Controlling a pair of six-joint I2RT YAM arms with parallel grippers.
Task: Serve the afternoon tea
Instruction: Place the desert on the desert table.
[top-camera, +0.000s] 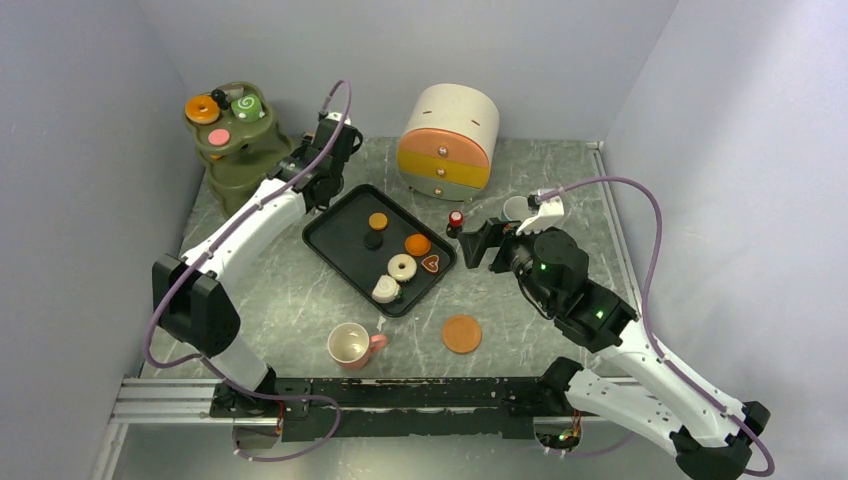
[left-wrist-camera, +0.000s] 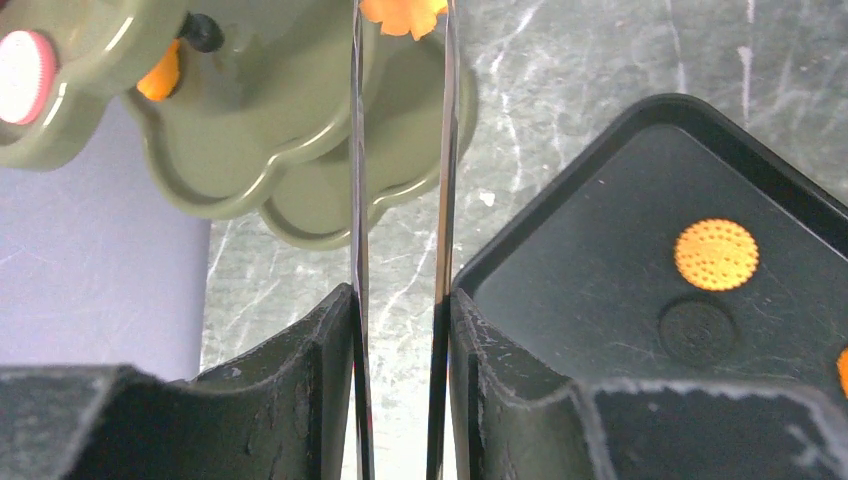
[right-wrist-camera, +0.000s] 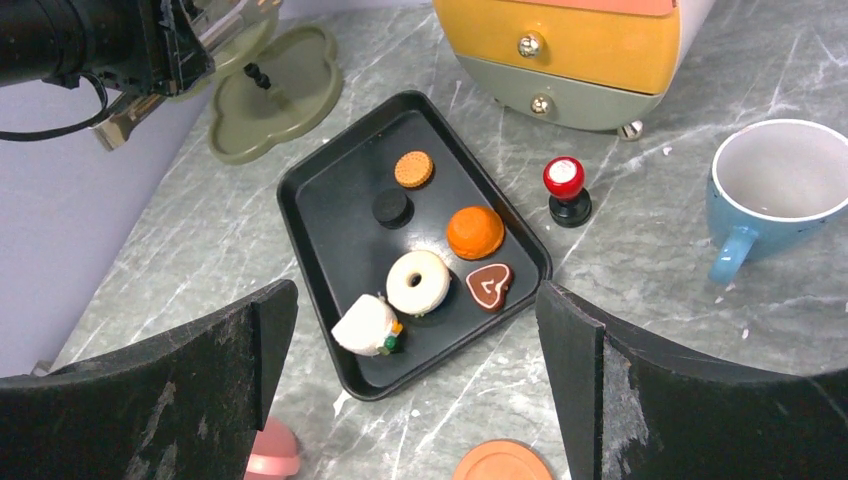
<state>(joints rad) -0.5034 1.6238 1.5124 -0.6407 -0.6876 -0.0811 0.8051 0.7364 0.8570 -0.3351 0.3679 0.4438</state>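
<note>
Pastries (right-wrist-camera: 417, 282) sit on the tray (right-wrist-camera: 330, 210). Right gripper (top-camera: 478, 243) hangs wide open beside it, and left gripper (left-wrist-camera: 400, 295) clenches thin tongs (left-wrist-camera: 357, 230) near the stand (left-wrist-camera: 260, 110).

The fingers (left-wrist-camera: 300, 360) of my left hand (left-wrist-camera: 400, 295) are matt black plastic, scuffed and grainy along the edges. The two thin strips (left-wrist-camera: 357, 200) pinched between them gleam like polished metal. The bench (top-camera: 300, 310) looks like grey veined stone, smooth and faintly sheened. The olive stand (left-wrist-camera: 290, 130) is glossy moulded plastic, and the black tray (right-wrist-camera: 330, 220) is duller, more satin. The orange cookie (left-wrist-camera: 715, 253) is matt and dimpled, the blue cup (right-wrist-camera: 790, 235) glazed and speckled.
</note>
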